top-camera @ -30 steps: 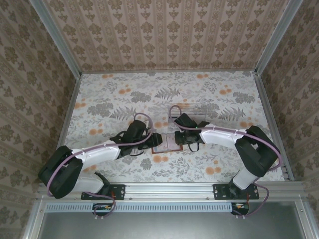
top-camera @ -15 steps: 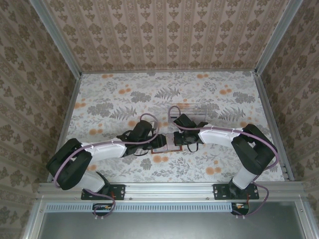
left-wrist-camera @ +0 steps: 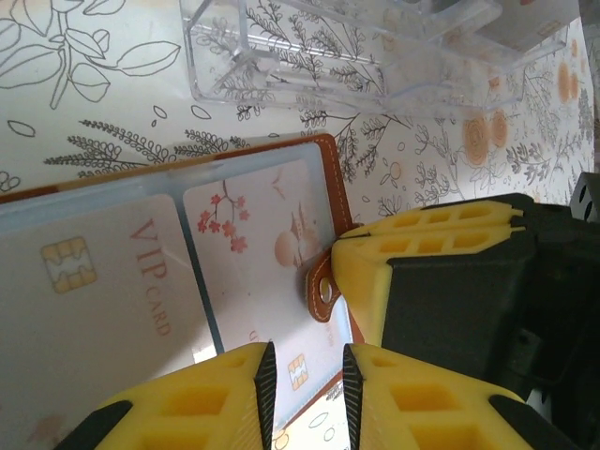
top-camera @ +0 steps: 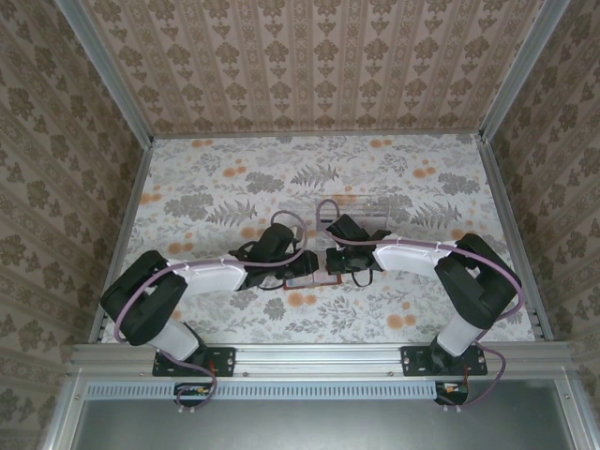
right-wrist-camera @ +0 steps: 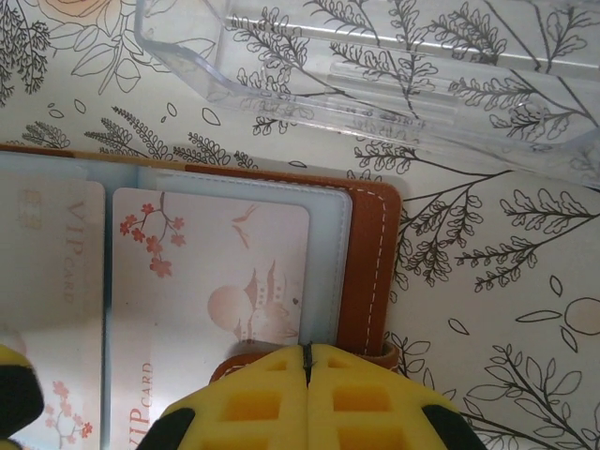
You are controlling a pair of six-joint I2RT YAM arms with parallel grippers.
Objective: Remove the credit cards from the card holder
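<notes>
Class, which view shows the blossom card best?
Right wrist: the blossom card lies nearly whole in its pocket, artwork clear. Left wrist shows it partly behind fingers. Top: too small to tell.

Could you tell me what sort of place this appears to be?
Probably a staged robot test booth: patterned wallpaper panels in aluminium framing enclose a floral-covered table, with left arm and right arm bolted to its near rail.

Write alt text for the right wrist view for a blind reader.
The shut right tool rests at the edge of the open brown card holder. Pale pink cards sit in its pockets; a clear tray lies beyond.
</notes>
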